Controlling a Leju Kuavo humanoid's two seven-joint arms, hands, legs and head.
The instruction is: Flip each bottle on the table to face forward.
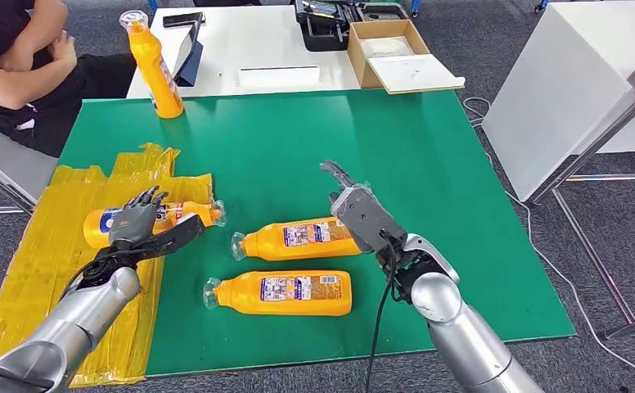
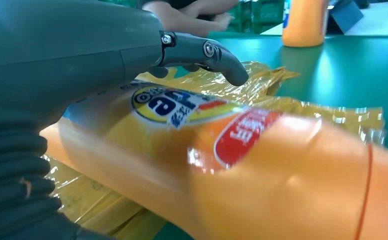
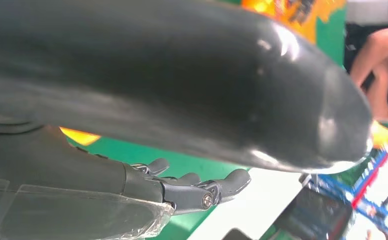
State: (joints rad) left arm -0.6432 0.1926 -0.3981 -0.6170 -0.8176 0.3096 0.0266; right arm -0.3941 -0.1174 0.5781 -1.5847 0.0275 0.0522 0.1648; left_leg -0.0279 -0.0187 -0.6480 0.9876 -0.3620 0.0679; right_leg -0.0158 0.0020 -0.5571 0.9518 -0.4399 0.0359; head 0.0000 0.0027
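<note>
A humanoid robot works over a green table (image 1: 429,147) where 4 orange bottles wait to be turned label-forward. Its left hand (image 1: 138,221) hovers over the left bottle (image 1: 101,225), which lies on its side on the yellow sheet (image 1: 44,270) along the table's left edge; the left wrist view shows the fingers (image 2: 222,57) spread over the label with the thumb alongside, so the hand is open above the bottle, not closing on it. The right hand (image 1: 355,209) hovers over the base end of the middle bottle (image 1: 298,239), fingers extended and apart, holding nothing. A near bottle (image 1: 285,293) lies toward the front edge with its printed label up, as does the middle one. An upright bottle (image 1: 155,70) stands at the far left corner, beside a seated person (image 1: 20,74) with folded arms. On the pictures alone, 3 bottles lie flat and none can be judged finished; the bottle on the yellow sheet is under the left hand but not held yet, with the 2 on the bare green surface left to check or turn. A cardboard box (image 1: 396,53) sits on the white table (image 1: 281,49) beyond.
</note>
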